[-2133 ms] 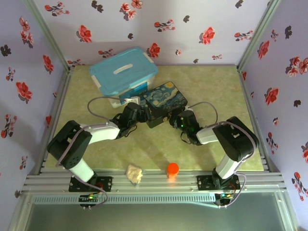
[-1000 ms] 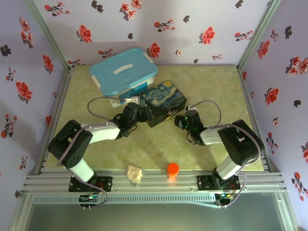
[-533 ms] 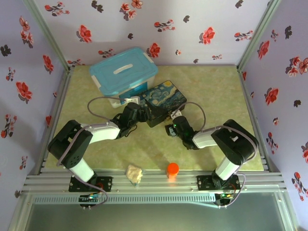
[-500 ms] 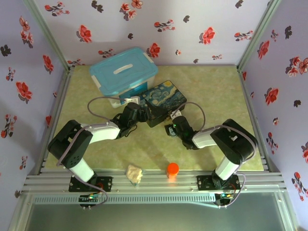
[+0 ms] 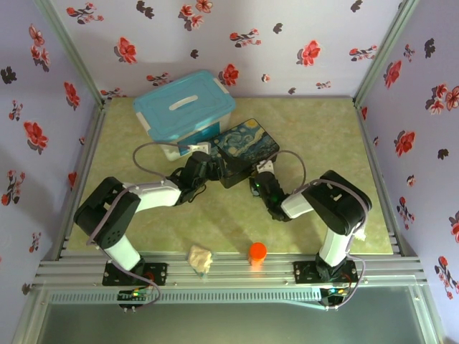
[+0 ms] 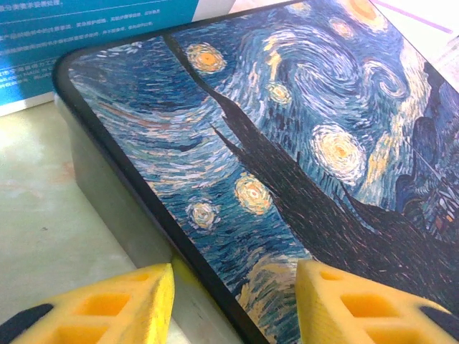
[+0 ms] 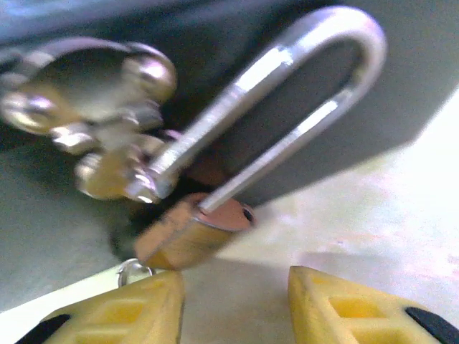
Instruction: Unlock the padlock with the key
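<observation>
The right end effector [image 7: 235, 297] is open. The padlock [image 7: 192, 233] hangs just in front of it, tilted, on a shiny latch [image 7: 86, 79]. The left end effector [image 6: 235, 301] is open too, around the edge of the painted box [image 6: 287, 143].

Left gripper [image 6: 233, 309]: jaws stand apart, and both yellow fingers [image 6: 107, 304] show at the lower edge of the frame.

Painted tin box [image 6: 287, 143]: directly ahead of the tool. Its lid carries a swirling night-sky print in blue, yellow and black, bordered by a dark rim. The near short edge of the lid runs diagonally and passes down between the two fingers. The left finger sits just beside the grey side wall and the right finger sits over the lid. Contact on either side cannot be confirmed.

Blue printed panel [image 6: 93, 29]: beyond the box, ahead and to the left. It bears white text too small to read.

Table [image 6: 43, 215]: pale surface, bare ahead of the left finger.
</observation>
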`<state>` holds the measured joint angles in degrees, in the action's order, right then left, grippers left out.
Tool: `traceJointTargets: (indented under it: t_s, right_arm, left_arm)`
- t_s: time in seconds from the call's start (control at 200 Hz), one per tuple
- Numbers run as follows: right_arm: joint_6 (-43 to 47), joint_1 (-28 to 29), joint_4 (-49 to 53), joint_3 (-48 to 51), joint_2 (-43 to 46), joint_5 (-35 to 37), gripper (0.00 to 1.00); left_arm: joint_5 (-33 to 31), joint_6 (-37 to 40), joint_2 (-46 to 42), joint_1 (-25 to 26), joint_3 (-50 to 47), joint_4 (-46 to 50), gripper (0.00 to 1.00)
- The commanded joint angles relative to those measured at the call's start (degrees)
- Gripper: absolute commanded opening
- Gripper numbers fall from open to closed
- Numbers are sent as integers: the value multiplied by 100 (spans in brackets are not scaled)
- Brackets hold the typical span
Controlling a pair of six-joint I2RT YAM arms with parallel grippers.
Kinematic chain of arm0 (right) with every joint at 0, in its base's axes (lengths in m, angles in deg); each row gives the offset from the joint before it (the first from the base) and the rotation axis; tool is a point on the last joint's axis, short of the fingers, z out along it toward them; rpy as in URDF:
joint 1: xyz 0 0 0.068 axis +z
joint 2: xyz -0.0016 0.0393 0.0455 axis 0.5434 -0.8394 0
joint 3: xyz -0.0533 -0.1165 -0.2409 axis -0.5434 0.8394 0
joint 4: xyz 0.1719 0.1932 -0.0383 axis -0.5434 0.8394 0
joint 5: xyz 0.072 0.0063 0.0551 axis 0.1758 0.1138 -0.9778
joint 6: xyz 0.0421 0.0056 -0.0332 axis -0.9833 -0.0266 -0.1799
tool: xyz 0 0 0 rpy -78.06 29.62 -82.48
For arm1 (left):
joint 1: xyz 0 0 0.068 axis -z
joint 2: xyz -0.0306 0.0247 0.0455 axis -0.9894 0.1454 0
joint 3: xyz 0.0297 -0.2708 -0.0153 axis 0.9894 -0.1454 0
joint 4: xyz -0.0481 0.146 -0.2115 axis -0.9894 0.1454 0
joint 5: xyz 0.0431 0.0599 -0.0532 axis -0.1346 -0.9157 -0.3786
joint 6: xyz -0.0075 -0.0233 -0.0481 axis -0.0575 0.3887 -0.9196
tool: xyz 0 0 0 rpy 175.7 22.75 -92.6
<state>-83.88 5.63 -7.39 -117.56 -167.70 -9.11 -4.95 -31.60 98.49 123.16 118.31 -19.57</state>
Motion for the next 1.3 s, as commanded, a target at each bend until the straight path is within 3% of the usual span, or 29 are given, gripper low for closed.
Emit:
traceJointTargets:
  t_s: [0.0,0.24,0.355,0.455,0.6,0.99,1.295]
  right_arm:
    - [-892,-537,-655,263,93,-195,38]
    - [-846,-805,-929,582,244,-1184,40]
    - [-1343,-985,-1239,861,334,-1527,41]
    - [-1453,-1103,-1935,1049,274,-2333,54]
    - [-1340,-1103,-1169,608,78,-2880,60]
    - [-2308,-1087,-2640,409,-1162,-3342,57]
    - [-1454,-624,-1218,187,-807,-2737,51]
  left_arm:
    - [-74,362,462,49,-423,1814,46]
    - [-84,302,364,49,-575,1751,46]
    - [-84,281,339,59,-557,1761,46]
    - [-84,300,315,58,-499,1800,46]
    - [-50,311,284,59,-409,1839,47]
    - [48,330,284,58,-254,1925,47]
    - [108,279,326,67,-167,1937,47]
